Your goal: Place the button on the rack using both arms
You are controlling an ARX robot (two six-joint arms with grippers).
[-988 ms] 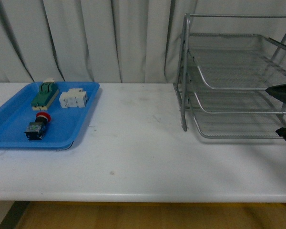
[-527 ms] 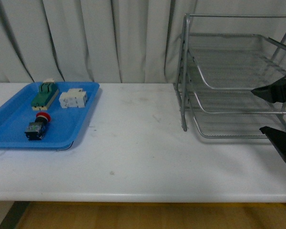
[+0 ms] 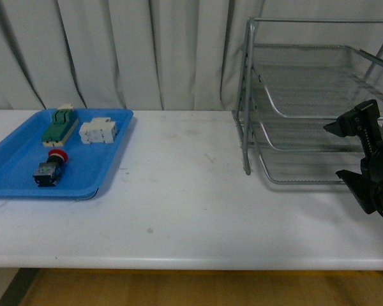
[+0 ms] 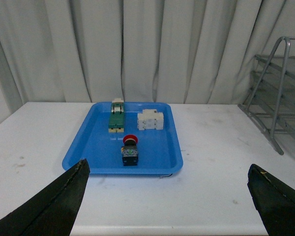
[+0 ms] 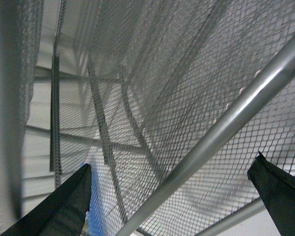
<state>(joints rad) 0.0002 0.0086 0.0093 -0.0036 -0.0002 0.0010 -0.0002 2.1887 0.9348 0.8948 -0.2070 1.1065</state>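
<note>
**Q:** Item one, left?
**A:** Button (image 3: 49, 169), lying in the blue tray (image 3: 13, 167) at nine o'clock. Your left gripper (image 4: 167, 167) is spread wide and empty, facing it for pickup.

**Q:** Item two?
**A:** Rack (image 3: 248, 95), three o'clock. Your right gripper (image 3: 335, 150) gapes empty at the lower tiers, probably to steady it.

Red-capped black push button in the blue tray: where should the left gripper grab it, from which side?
Probably the black blocky body of the red-capped push button, from above, not the rounded cap. It lies on its side, cap toward the curtain, so its flat flanks face sideways, with bare blue plastic tray either side for the open left gripper.
</note>
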